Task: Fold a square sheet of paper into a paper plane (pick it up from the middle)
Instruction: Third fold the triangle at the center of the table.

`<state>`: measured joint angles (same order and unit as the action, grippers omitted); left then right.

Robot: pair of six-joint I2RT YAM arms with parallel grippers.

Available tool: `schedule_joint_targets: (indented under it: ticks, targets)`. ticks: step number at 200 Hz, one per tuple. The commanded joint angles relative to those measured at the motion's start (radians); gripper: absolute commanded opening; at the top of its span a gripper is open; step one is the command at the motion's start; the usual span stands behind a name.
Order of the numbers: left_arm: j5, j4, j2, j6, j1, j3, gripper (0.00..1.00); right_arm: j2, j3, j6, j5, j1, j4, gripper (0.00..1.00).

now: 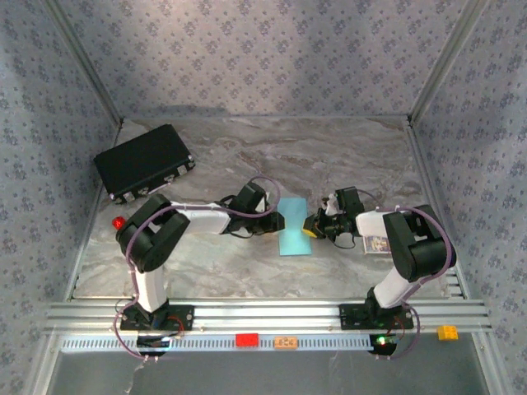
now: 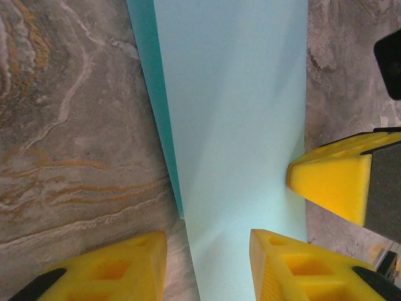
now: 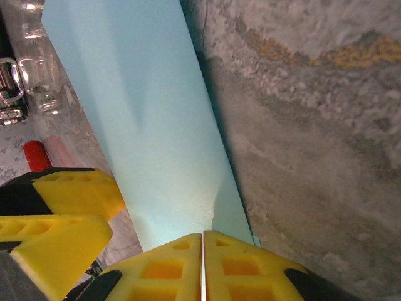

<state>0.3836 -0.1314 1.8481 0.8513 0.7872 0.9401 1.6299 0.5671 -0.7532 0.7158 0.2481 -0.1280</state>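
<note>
The square sheet of paper (image 1: 296, 226) lies mid-table, folded into an upright light cyan rectangle. In the left wrist view the sheet of paper (image 2: 238, 113) shows a darker lower layer along its left edge. My left gripper (image 2: 207, 251) is open at the sheet's left side, its yellow fingers astride that edge. My right gripper (image 3: 202, 241) is shut on the sheet's right edge, and the paper (image 3: 150, 125) lifts slightly toward its jaws. From above, the left gripper (image 1: 278, 220) and right gripper (image 1: 313, 228) face each other across the sheet.
A black case (image 1: 144, 162) lies at the back left. A small red thing (image 1: 119, 223) sits beside the left arm. A small printed card (image 1: 376, 244) lies under the right arm. Red (image 1: 246, 339), orange (image 1: 286, 342) and yellow (image 1: 448, 332) blocks sit on the front rail.
</note>
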Motion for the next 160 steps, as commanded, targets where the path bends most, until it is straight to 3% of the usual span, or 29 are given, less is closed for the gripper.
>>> schedule_joint_targets:
  ticks: [1, 117, 160]
  targets:
    - [0.028, 0.000, 0.025, 0.007, 0.012, 0.030, 0.38, 0.039, -0.030, -0.019, -0.059, -0.007, 0.037, 0.11]
    - [0.013, -0.026, 0.034, 0.029, 0.032, 0.027, 0.32, 0.036, -0.033, -0.026, -0.062, -0.006, 0.028, 0.11]
    - [-0.005, -0.077, 0.006, 0.110, 0.030, -0.018, 0.29, 0.032, -0.034, -0.032, -0.065, -0.005, 0.027, 0.11]
